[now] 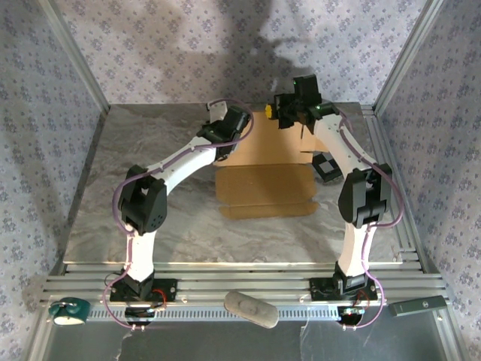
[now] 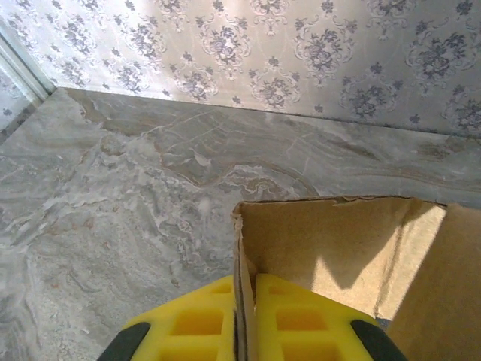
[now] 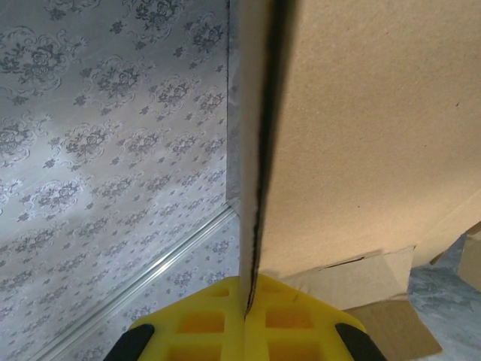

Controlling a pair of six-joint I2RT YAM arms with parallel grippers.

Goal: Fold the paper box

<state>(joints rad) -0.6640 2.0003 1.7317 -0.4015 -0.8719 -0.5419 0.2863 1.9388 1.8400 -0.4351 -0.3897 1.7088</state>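
On the grey marble-patterned table [image 1: 150, 218], closed in by pale floral wallpaper [image 1: 188, 53] at the back and both sides, lies one plain tan corrugated paper box [image 1: 263, 188]. It is partly raised and sits mid-table toward the far wall. There are two yellow-fingered pincers. The left pincer [image 2: 244, 304] is clamped on the upright edge of the box's left wall, and the right pincer [image 3: 246, 304] is clamped on the top edge of its raised far panel. One black-and-white checkerboard panel [image 1: 328, 167] sits just right of the box. Left of the box and in front of it, bare table runs to the edges.
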